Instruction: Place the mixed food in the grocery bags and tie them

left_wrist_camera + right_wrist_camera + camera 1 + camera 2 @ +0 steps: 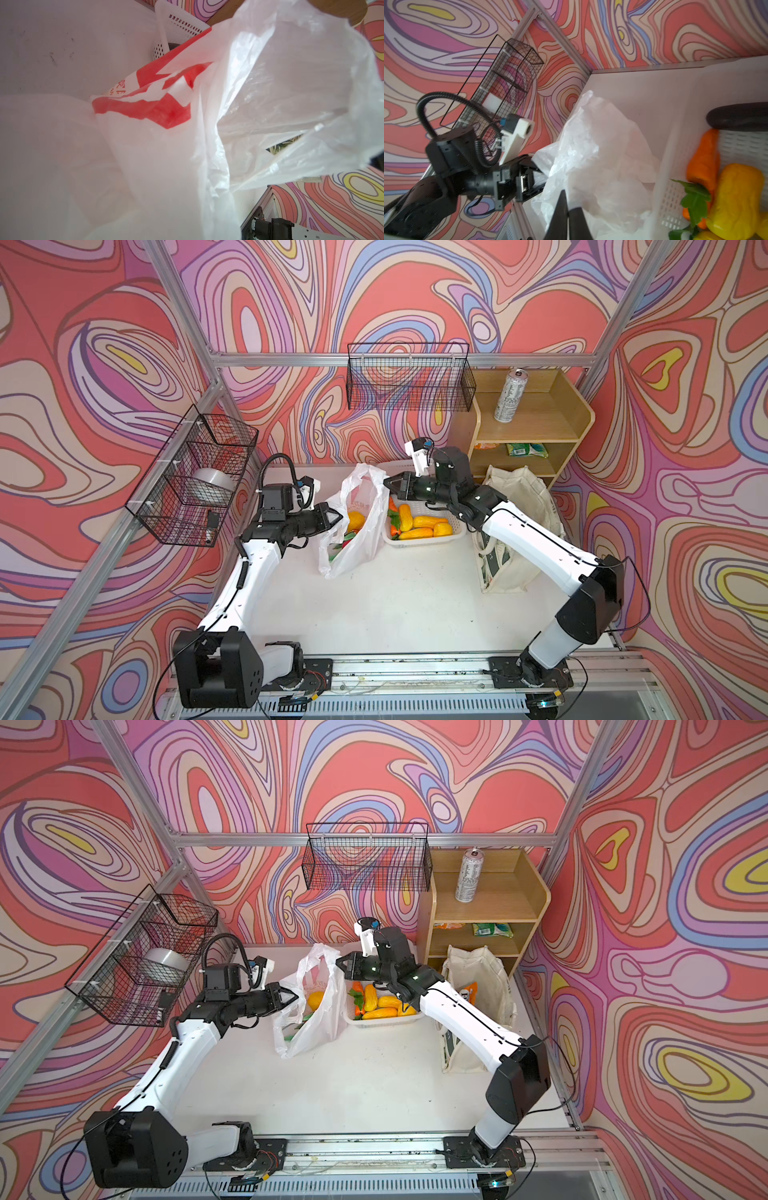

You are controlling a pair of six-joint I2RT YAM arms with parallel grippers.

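Observation:
The white plastic bag (357, 526) with red letters stands open mid-table, held up from two sides. My left gripper (338, 516) is shut on its left rim; the right wrist view shows film pinched in those jaws (538, 176). My right gripper (386, 482) meets the raised right handle, its fingers nearly together with film at the tips (570, 199). A yellow fruit (355, 520) and something green lie inside the bag. The white lattice basket (419, 542) beside it holds yellow fruits (428, 521), a carrot (704, 158) and an eggplant (737, 118). The left wrist view is filled with bag film (270, 93).
The cream canvas tote (519, 506) stands under my right arm, with an orange packet (469, 992) inside. The wooden shelf (536, 427) carries a silver can (509, 396) and a green packet (525, 450). Black wire baskets hang at the back (409, 377) and left (195, 477).

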